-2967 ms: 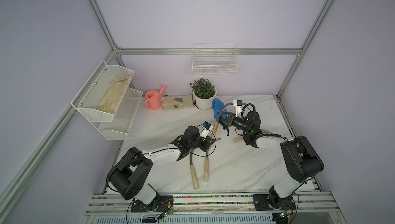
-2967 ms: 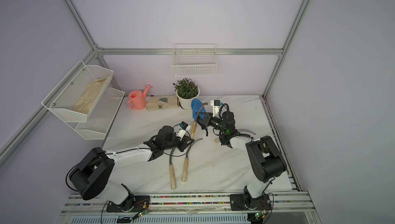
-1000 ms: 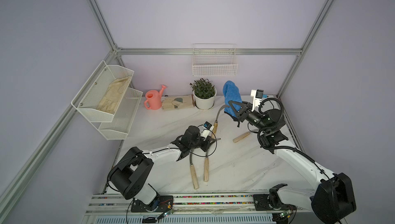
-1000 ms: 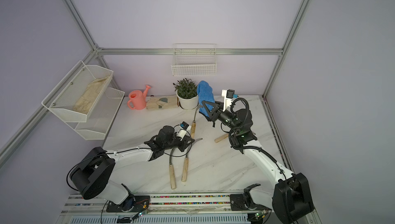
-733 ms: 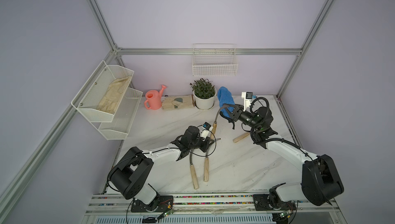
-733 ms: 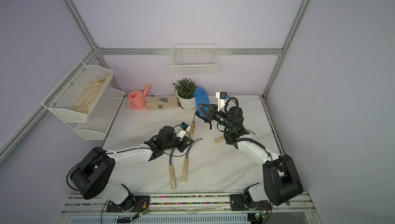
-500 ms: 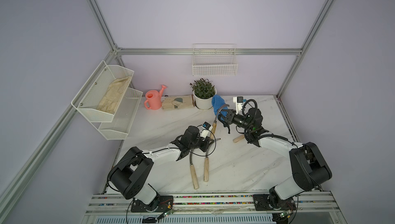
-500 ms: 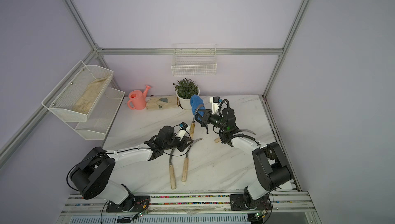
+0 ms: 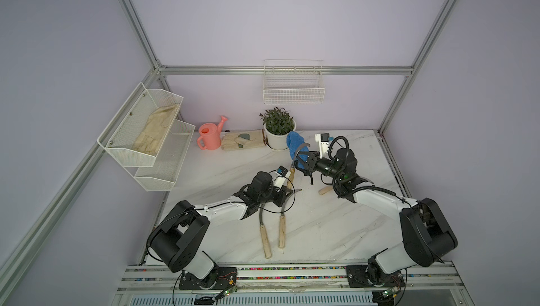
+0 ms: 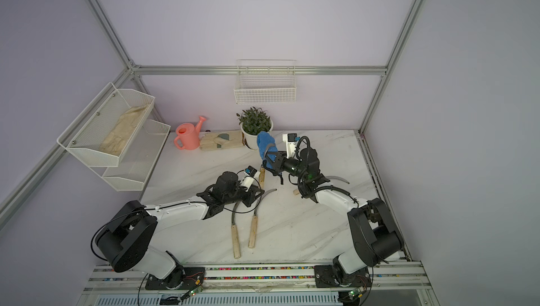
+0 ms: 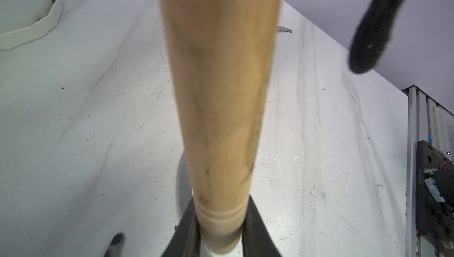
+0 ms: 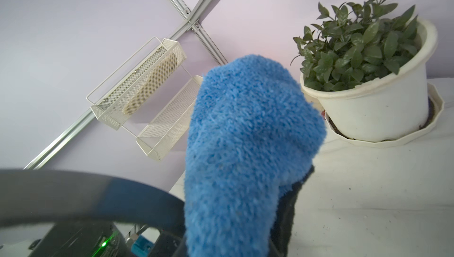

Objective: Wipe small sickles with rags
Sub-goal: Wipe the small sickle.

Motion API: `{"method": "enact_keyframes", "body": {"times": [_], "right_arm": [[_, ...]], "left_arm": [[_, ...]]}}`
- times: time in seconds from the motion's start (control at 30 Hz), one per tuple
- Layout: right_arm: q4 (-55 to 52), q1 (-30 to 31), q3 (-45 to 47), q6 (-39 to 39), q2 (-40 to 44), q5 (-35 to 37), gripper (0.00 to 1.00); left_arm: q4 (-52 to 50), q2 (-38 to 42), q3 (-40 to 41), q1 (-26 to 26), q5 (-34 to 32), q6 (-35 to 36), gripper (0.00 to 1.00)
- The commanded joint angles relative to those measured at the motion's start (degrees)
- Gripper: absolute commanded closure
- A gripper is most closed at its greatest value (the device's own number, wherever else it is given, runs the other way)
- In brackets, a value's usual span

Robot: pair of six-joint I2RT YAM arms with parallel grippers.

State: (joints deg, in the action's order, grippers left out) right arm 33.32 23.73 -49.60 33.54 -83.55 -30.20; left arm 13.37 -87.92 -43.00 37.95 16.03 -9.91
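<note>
My left gripper [image 9: 287, 192] [image 11: 221, 219] is shut on a small sickle's wooden handle [image 9: 290, 174] [image 11: 221, 84], which points up and away. That sickle's dark curved blade [image 9: 301, 147] [image 12: 73, 189] arcs across the blue fluffy rag [image 9: 293, 143] [image 10: 264, 142] [image 12: 245, 133]. My right gripper [image 9: 305, 164] [image 12: 226, 246] is shut on the rag and presses it to the blade. Two more sickles [image 9: 266, 240] [image 9: 282, 231] lie side by side near the front. Another sickle [image 10: 339, 179] lies partly hidden under my right arm.
A potted plant [image 9: 277, 141] stands just behind the rag. Beige gloves [image 9: 242, 142] and a pink watering can [image 9: 210, 138] line the back edge. A wire shelf [image 9: 146, 138] hangs on the left wall and a wire basket [image 9: 293, 85] on the back wall.
My right arm has come down and to the left with the rag, from high beside the plant to the held sickle's blade. The left arm has stayed put.
</note>
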Motion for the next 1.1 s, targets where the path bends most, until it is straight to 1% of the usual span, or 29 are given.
{"method": "enact_keyframes", "body": {"times": [0.0, 0.07, 0.17, 0.27, 0.37, 0.5, 0.6, 0.7, 0.83, 0.93, 0.97, 1.07], "right_arm": [[0.0, -0.7, -3.4, -0.6, 8.9, -1.4, 1.0], [-1.9, -0.7, -4.2, -1.4, 10.1, -1.3, 1.0], [-1.1, -0.7, -3.6, -1.0, 9.1, -1.7, 1.0], [0.9, -0.6, -2.4, -0.3, 5.5, -2.4, 1.0], [4.3, -0.4, -0.3, 0.5, 0.2, -3.4, 1.0], [8.1, 0.4, 2.3, 0.6, -5.1, -3.2, 1.0], [8.1, 1.5, 2.6, -0.3, -7.4, -2.8, 1.0], [6.2, 1.9, 2.6, -1.4, -6.8, -0.8, 1.0], [0.4, 2.0, 3.3, -2.6, -1.7, 6.2, 1.0], [-6.3, 2.0, 4.7, -2.5, 4.6, 15.8, 1.0], [-8.5, 1.9, 5.5, -2.1, 7.9, 19.2, 1.0], [-14.4, 1.9, 8.3, 0.9, 16.2, 27.8, 1.0]], "left_arm": [[2.0, 0.1, -3.4, 0.2, 0.7, 0.4, 1.0], [2.1, 0.2, -3.3, 0.2, 0.8, 0.4, 1.0], [2.1, 0.5, -3.2, 0.2, 0.8, 0.3, 1.0], [2.1, 0.7, -3.1, 0.1, 0.9, 0.3, 1.0], [2.1, 1.0, -2.9, 0.2, 0.8, 0.3, 1.0], [2.2, 1.1, -2.7, 0.2, 0.6, 0.3, 1.0], [2.3, 1.1, -2.9, 0.2, 0.5, 0.3, 1.0], [2.1, 1.0, -2.9, 0.1, 0.1, 0.4, 1.0], [2.2, 1.5, -2.4, 0.2, -0.7, 0.4, 1.0], [2.9, 1.8, -1.9, 0.2, -1.9, 0.4, 1.0], [2.9, 1.9, -1.8, 0.1, -2.4, 0.4, 1.0], [2.6, 1.9, -1.8, 0.1, -4.1, 0.5, 1.0]]}}
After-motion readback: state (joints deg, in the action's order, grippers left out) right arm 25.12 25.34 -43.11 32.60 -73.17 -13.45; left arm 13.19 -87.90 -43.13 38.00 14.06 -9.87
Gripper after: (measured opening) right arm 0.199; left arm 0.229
